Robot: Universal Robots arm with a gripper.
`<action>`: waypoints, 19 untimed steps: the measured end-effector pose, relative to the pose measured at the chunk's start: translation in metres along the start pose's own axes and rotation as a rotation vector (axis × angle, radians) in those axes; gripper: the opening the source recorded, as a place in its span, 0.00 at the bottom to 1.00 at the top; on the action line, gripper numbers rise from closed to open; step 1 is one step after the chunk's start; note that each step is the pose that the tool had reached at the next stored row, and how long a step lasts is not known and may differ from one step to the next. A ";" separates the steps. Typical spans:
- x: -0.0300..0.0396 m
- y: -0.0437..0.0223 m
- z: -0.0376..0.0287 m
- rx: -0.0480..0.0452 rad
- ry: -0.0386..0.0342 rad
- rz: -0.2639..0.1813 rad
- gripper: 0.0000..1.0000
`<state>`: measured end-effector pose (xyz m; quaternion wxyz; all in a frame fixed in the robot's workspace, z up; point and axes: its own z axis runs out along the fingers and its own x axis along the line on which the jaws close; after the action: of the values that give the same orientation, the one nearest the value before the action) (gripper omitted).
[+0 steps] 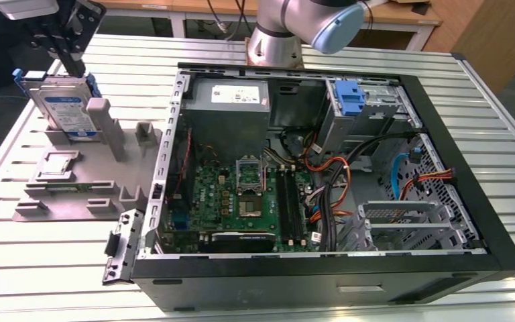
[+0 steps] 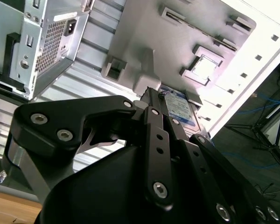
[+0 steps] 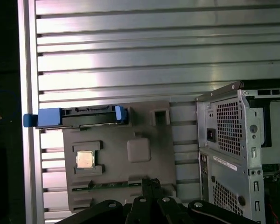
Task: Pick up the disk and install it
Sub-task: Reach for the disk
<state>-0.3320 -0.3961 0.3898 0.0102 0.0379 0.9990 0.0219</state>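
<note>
The disk stands on edge in a slot of the grey holder at the exterior view's left, its white-and-blue label facing forward and blue rails on its sides. My gripper hangs just above the disk's top edge with its black fingers shut together and nothing between them. In the first wrist view the disk appears edge-on between its blue rail ends, apart from the gripper. The second wrist view has the gripper pointing toward the disk beside a grey post of the holder.
The open computer case lies to the exterior view's right, with motherboard, cables and a blue bracket in its drive bay. The holder also carries a processor chip and a green circuit strip. The arm's base stands behind the case.
</note>
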 end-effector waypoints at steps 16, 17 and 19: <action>0.0496 0.0071 0.0032 0.0000 0.0059 0.000 0.10; 0.0509 0.0091 0.0037 0.0001 0.0060 0.000 0.10; 0.0529 0.0129 0.0050 0.0000 0.0059 0.000 0.10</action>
<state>-0.3836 -0.3789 0.3844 0.0073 0.0381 0.9990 0.0220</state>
